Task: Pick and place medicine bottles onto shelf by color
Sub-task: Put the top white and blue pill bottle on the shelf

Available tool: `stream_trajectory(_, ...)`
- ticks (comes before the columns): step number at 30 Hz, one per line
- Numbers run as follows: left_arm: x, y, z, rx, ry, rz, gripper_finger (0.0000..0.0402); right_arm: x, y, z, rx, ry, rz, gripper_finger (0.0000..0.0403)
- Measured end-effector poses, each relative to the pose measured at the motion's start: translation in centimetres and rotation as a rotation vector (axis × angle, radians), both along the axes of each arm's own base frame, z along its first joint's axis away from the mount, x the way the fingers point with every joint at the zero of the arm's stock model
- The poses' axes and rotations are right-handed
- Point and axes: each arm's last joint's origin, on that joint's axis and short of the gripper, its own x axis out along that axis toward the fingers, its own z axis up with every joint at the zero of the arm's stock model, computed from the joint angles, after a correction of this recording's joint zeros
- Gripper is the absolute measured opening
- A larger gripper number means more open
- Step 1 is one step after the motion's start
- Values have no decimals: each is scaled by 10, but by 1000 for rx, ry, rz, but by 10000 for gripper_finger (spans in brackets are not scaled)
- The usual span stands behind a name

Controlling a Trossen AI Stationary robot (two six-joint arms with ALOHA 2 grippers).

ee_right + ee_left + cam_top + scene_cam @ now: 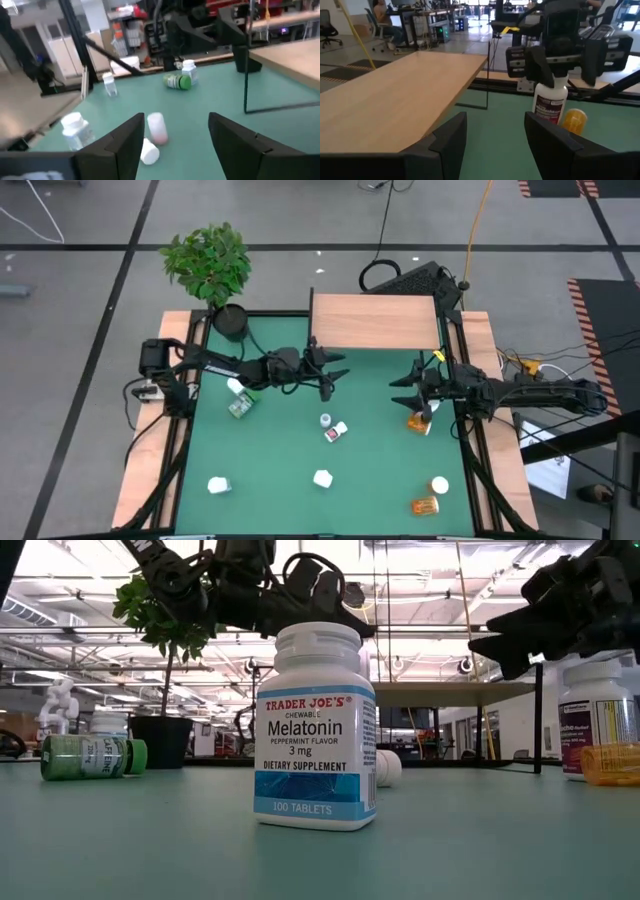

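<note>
Shelf (375,321): bare board at the far edge of the green mat (270,470); you have nothing on it yet, so sorting looks barely begun.
Left gripper (328,373): it hangs above the mat just in front of the shelf's left corner, jaws spread and empty, facing the other arm.
Right gripper (410,390): jaws spread, empty, above the mat beside the shelf's right front leg, right next to the nearest bottles.
White bottle (549,102): upright under the right arm, long axis vertical, cap up, so you could likely take it from the side.
Amber bottle (418,423): just beside it; whether it stands or lies is unclear.
Green-capped bottle (93,756): on its side at the mat's left, long axis level, cap toward the centre.
Melatonin bottle (317,726): upright near the front edge, cap up.
Remaining bottles: scattered across the mat, two small ones near the centre (332,427), several near the front.
</note>
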Motion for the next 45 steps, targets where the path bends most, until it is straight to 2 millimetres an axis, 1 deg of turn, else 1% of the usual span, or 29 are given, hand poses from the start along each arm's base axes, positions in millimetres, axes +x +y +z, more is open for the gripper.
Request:
stream_trajectory(2, 0, 0, 0, 0, 4, 0, 202, 0, 0, 5, 11, -53, -7, 227)
stream_trajectory(5, 0, 0, -1, 0, 9, 0, 202, 0, -1, 2, 22, -31, -41, 235)
stream_trajectory(10, 0, -2, -2, -2, 18, -7, 202, 1, -2, 0, 28, 2, -66, 235)
stream_trajectory(15, 0, -7, -4, 11, 50, -24, 203, 5, -5, 17, -16, 32, -140, 235)
stream_trajectory(19, 0, -11, -7, 20, 82, -36, 203, 8, -7, 28, -45, 102, -187, 235)
stream_trajectory(23, -8, -13, -4, -18, 175, -24, 203, 10, -8, 40, -54, 119, -227, 235)
stream_trajectory(25, -17, -13, 3, -47, 235, 26, 203, 10, -8, 43, -55, 118, -232, 235)
stream_trajectory(28, -38, -12, 18, -98, 328, 121, 203, 12, -9, 47, -55, 114, -237, 235)
stream_trajectory(32, -74, -14, 39, -209, 432, 237, 203, 13, -10, 49, -61, 113, -266, 235)
stream_trajectory(37, -116, -18, 49, -395, 564, 372, 203, 16, -10, 46, -39, 124, -264, 235)
stream_trajectory(39, -130, -22, 47, -424, 651, 418, 202, 16, -10, 39, -22, 140, -263, 235)
stream_trajectory(41, -140, -25, 42, -431, 743, 465, 202, 15, -10, 27, 2, 163, -264, 235)
stream_trajectory(45, -154, -30, 35, -401, 914, 502, 203, 10, -9, 0, 44, 186, -265, 235)
